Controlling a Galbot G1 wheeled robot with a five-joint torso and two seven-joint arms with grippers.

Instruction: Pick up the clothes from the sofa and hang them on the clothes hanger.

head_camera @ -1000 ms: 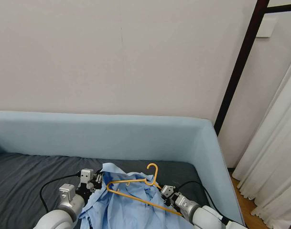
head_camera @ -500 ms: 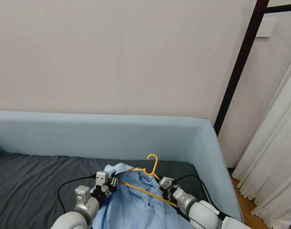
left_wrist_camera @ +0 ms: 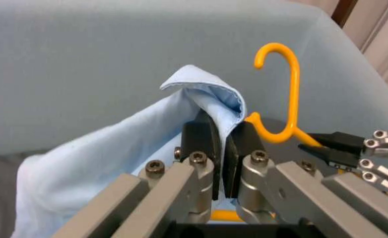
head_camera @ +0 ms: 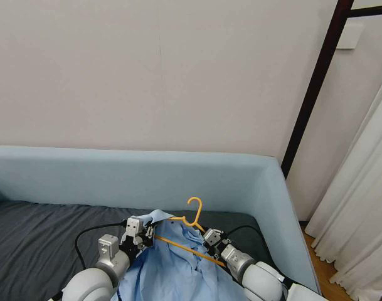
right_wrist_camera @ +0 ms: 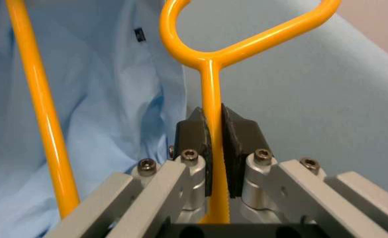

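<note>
Here our left claw (left_wrist_camera: 222, 148) is pinched shut on the shirt (head_camera: 178, 273) at its collar, and our right claw (right_wrist_camera: 214, 126) is clamped on the hanger (head_camera: 193, 213) just below its hook, both held above the sofa (head_camera: 115, 179). The hanger's bar slants from the right claw toward the left, with the shirt draped under it.

Your left gripper (head_camera: 145, 233) low in front, fingers (left_wrist_camera: 197, 141) pinched on blue shirt (left_wrist_camera: 114, 148), your right gripper (head_camera: 206, 237) just beside it, fingers (right_wrist_camera: 194, 131) clamped on orange hanger (right_wrist_camera: 209, 84), both forearms angled inward
</note>
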